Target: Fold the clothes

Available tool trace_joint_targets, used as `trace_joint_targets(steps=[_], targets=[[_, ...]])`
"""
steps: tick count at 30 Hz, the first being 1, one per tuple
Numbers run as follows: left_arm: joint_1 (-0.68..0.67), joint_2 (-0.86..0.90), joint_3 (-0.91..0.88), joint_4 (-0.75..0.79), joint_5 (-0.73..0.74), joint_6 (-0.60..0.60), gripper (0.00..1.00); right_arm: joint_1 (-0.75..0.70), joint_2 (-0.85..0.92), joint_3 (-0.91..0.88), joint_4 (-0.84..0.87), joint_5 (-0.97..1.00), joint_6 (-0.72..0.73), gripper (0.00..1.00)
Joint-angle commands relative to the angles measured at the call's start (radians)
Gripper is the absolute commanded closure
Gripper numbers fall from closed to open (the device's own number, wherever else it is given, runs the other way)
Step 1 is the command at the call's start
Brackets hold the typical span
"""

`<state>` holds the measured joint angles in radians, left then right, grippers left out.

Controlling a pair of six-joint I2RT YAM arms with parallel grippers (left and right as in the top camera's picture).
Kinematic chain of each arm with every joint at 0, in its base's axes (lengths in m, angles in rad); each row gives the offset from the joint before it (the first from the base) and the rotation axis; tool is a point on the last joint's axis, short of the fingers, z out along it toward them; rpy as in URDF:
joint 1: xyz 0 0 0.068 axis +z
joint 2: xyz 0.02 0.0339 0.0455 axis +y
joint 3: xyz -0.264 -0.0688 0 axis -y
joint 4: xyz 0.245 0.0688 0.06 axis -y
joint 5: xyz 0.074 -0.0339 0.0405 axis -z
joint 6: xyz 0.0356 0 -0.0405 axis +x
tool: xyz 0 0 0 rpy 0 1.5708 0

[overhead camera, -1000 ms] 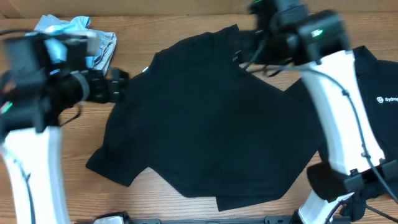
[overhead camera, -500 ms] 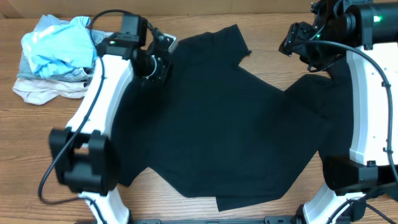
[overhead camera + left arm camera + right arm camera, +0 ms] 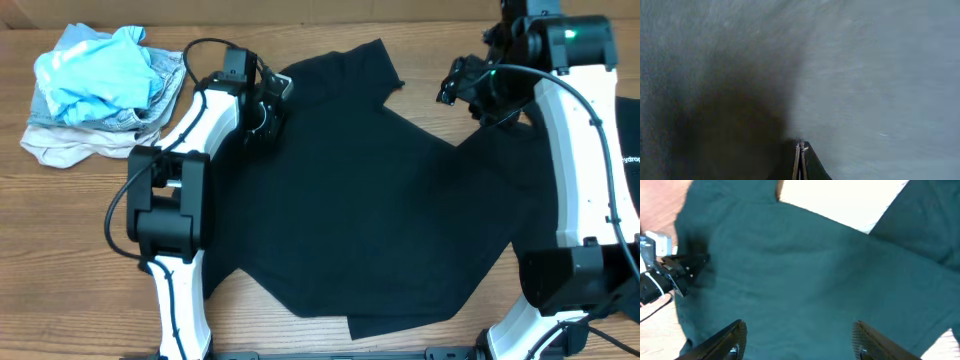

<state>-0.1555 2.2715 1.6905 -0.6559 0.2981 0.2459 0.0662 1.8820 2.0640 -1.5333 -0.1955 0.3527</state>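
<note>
A plain black shirt [image 3: 360, 200] lies spread flat across the middle of the table, and it fills the left wrist view [image 3: 880, 75] and the right wrist view [image 3: 810, 270]. My left gripper [image 3: 270, 106] rests on its upper left part near the neck. Its fingers [image 3: 800, 155] are pressed together with a ridge of black cloth at the tips. My right gripper [image 3: 452, 88] hovers above the shirt's upper right, beside the sleeve. It [image 3: 800, 337] stands wide open with nothing between the fingers.
A pile of light-blue, grey and beige garments [image 3: 100, 80] sits at the back left. A second black shirt with white lettering [image 3: 628, 150] lies at the right edge, partly under the right arm. Bare wooden table [image 3: 60, 250] shows at the front left.
My left arm swung in from the left edge onto the shirt's upper left and its jaws closed. The right gripper shifted slightly right and forward, still open.
</note>
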Motion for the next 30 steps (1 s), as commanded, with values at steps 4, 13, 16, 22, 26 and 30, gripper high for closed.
trace_joint_targets(steps=[4,13,16,22,26,30], targets=[[0.037,0.053,0.013,0.019,-0.216,-0.093,0.96,0.000,-0.029,-0.138,0.088,0.000,0.016,0.30],[0.243,0.062,0.014,0.002,-0.313,-0.323,0.96,0.000,-0.028,-0.354,0.234,0.039,0.034,0.27],[0.303,0.062,0.018,0.002,-0.180,-0.325,0.96,-0.002,-0.028,-0.446,0.308,0.144,0.104,0.31],[0.366,0.062,0.042,-0.025,-0.143,-0.377,0.96,-0.021,-0.028,-0.644,0.478,0.247,0.209,0.49],[0.378,0.059,0.069,-0.046,-0.105,-0.372,0.96,-0.071,-0.028,-0.768,0.616,0.261,0.237,0.62],[0.378,0.042,0.102,-0.068,-0.095,-0.372,0.96,-0.135,-0.028,-0.855,0.734,0.231,0.249,0.68]])
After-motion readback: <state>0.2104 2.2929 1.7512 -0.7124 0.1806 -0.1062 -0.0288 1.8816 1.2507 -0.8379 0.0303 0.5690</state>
